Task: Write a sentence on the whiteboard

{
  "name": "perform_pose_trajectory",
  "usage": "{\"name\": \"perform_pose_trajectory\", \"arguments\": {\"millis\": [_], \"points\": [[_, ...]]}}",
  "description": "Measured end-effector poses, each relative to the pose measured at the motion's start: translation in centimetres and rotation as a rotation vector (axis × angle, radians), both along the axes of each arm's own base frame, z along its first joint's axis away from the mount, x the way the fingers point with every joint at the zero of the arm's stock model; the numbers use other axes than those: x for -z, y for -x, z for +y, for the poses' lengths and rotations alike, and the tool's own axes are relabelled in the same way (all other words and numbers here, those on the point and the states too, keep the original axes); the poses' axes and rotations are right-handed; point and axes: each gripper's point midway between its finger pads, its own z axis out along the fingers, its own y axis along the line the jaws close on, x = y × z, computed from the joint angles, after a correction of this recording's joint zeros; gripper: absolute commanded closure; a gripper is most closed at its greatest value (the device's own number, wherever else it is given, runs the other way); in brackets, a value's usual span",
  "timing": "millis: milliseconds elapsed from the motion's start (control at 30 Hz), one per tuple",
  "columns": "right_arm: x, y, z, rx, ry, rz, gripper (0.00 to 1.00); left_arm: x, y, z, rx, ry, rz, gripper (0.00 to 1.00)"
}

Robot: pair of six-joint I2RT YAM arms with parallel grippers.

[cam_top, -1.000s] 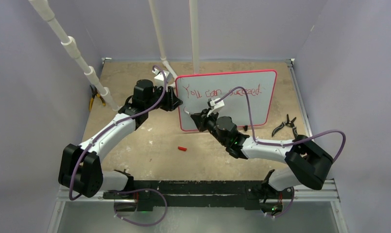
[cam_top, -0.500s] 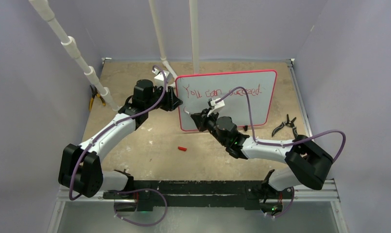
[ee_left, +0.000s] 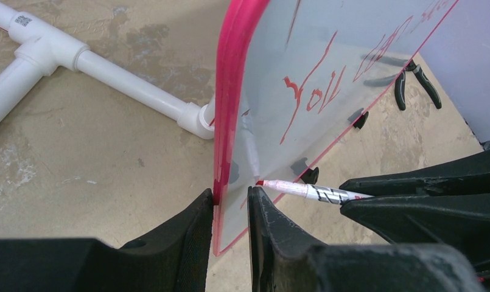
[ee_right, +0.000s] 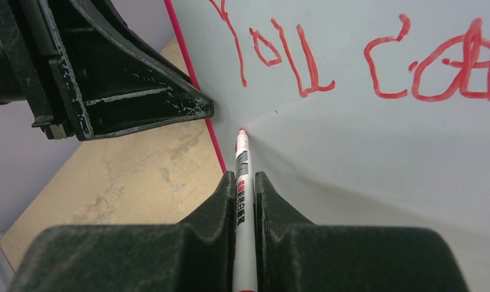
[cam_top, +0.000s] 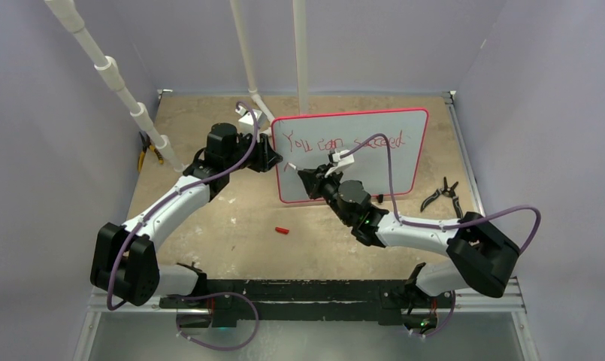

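The whiteboard (cam_top: 374,162) stands upright at the back of the table, white with a red-pink frame. The sentence (cam_top: 343,141) in red reads "You can succeed" along its top; it also shows in the right wrist view (ee_right: 303,61) and the left wrist view (ee_left: 318,91). My left gripper (cam_top: 273,158) is shut on the whiteboard's left edge (ee_left: 227,121). My right gripper (cam_top: 305,177) is shut on a white marker (ee_right: 242,201) with a red tip. The tip touches the board face below the "Y", near the left frame.
A red marker cap (cam_top: 282,230) lies on the table in front of the board. Black pliers (cam_top: 442,194) lie at the right. White PVC pipes (cam_top: 119,83) stand at the back left, one pipe joint (ee_left: 108,73) lying behind the board. Yellow-handled pliers (cam_top: 145,154) lie at the left edge.
My right gripper has moved the marker up a little on the board, still below the "Y". The left arm has not moved.
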Motion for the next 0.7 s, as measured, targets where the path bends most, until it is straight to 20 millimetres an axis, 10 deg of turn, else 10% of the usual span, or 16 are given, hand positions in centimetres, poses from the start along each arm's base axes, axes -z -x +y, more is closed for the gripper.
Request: {"name": "perform_pose_trajectory", "arguments": {"millis": [700], "points": [[1.1,0.4,-1.0,0.024,-0.004,0.033,1.00,0.0,0.0,0.0,0.000,0.000,0.000,0.75]]}}
